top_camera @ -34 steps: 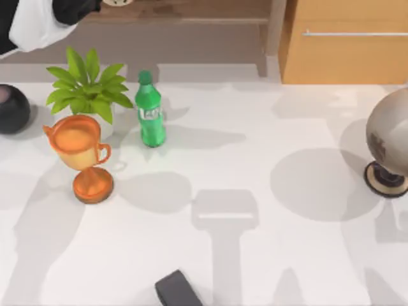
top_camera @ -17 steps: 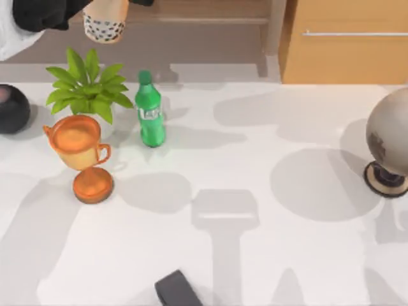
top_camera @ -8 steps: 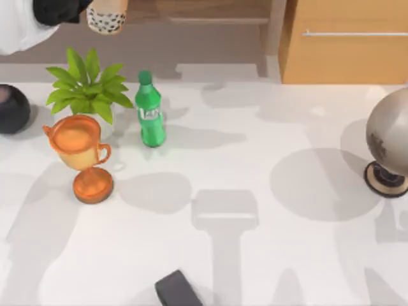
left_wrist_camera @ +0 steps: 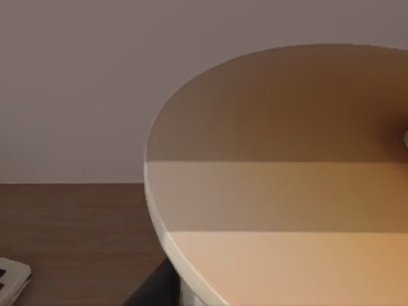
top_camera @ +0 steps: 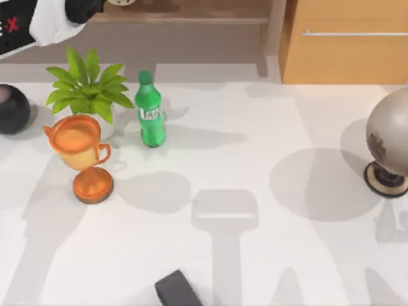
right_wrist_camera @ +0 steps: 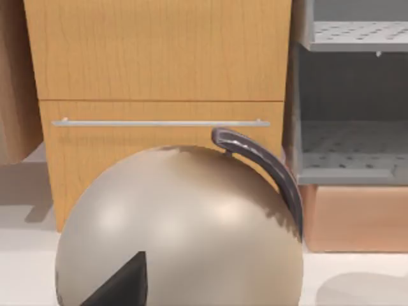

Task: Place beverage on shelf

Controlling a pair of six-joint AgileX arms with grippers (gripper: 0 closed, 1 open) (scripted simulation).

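Faintly, green soda bottle point(top_camera: 150, 113) label shows unreadable white lettering

Left arm point(top_camera: 38, 22) raised far-left; end effector apparently hidden.

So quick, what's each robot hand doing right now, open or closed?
Left tool: up at the shelf by the drink; grip cannot be told.
Right tool: cannot be told.

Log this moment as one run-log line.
left arm: far-left over shelf | beverage: at shelf, close under left wrist camera | soda bottle: upright on table
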